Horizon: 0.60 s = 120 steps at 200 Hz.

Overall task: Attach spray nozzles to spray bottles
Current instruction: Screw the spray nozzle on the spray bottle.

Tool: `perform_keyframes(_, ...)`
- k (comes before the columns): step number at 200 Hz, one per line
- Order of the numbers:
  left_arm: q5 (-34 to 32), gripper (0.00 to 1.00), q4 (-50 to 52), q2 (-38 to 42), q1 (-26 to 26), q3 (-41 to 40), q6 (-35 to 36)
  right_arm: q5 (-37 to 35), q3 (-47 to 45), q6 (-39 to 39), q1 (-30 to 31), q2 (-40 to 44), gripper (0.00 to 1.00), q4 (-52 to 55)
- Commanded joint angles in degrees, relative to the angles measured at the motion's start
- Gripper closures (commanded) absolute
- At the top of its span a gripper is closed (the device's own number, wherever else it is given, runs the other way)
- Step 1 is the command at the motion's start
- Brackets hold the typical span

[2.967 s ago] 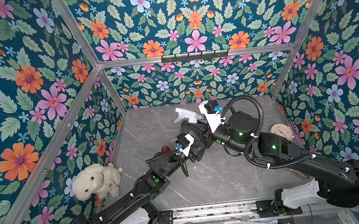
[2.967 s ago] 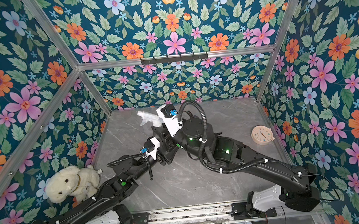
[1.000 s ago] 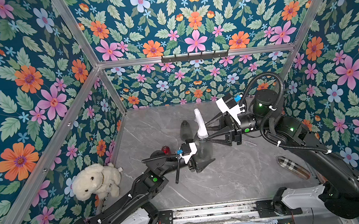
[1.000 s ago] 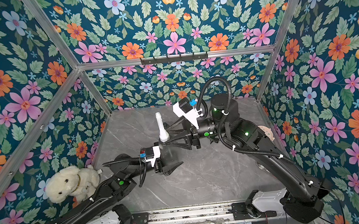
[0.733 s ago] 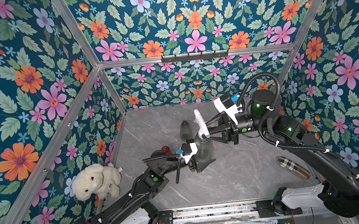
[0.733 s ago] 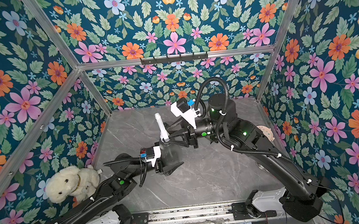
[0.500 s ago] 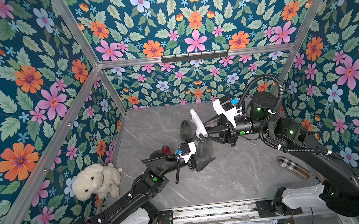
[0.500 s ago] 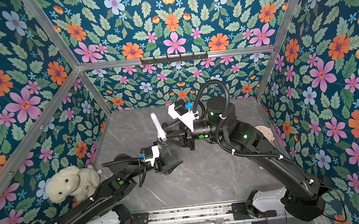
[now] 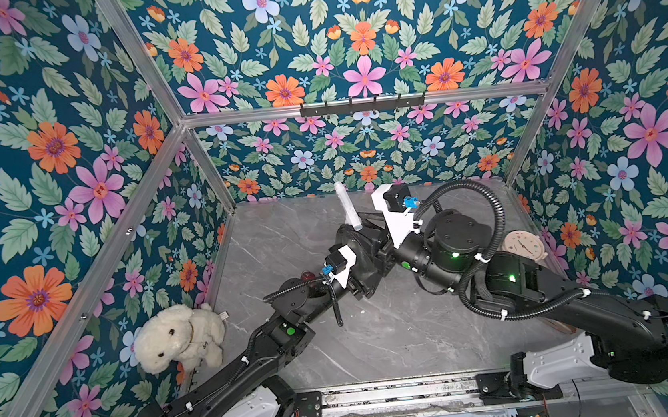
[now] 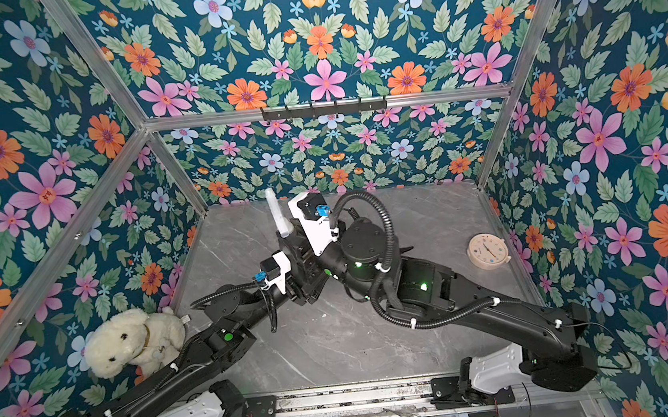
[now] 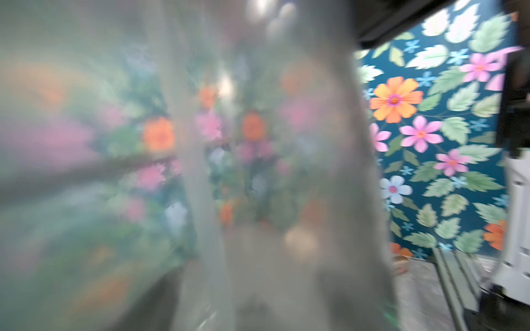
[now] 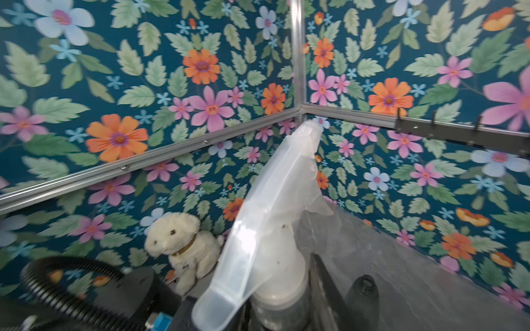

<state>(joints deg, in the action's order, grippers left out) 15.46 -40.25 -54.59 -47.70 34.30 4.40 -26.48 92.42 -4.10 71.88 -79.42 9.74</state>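
Evidently left jaws tight on spray bottle (image 11: 258, 172), right jaws tight on spray nozzle (image 12: 275, 200).

— Where do the top views look from?
— From high above the front rail (image 9: 384, 397), facing down toward the back wall (image 9: 361, 161). Both share the whole grey table (image 9: 378, 339), plush dog (image 9: 177, 337) at lower left.
— And the wrist cameras?
— The left one sits right against a blurred translucent bottle (image 11: 258, 172). The right one looks close past a whitish nozzle (image 12: 272, 215) to that dog.
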Motion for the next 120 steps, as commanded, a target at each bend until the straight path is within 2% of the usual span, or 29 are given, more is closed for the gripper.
perform_keyframes(1,-2.72,1.0,-0.22,-0.95,-0.22,1.37,1.61,-7.01,0.89,-1.39,4.71,-4.99,0.75,8.45)
perform_keyframes(28,-3.37,1.0,-0.1,-1.09,-0.22,1.47,1.64,-11.21,2.18,0.07,5.84,-6.9,0.72,6.36)
perform_keyframes(50,-3.82,1.0,-0.09,-0.88,-0.2,1.28,1.58,-10.6,0.23,2.3,5.92,-4.35,0.63,3.05)
perform_keyframes(85,-3.55,1.0,-0.86,-0.8,-0.17,0.94,1.13,-5.06,-8.18,5.87,6.16,5.15,0.45,-3.82)
perform_keyframes(120,-1.09,1.0,-1.52,-0.19,-0.12,0.34,1.18,3.75,-12.91,7.13,5.1,14.93,0.43,-1.96)
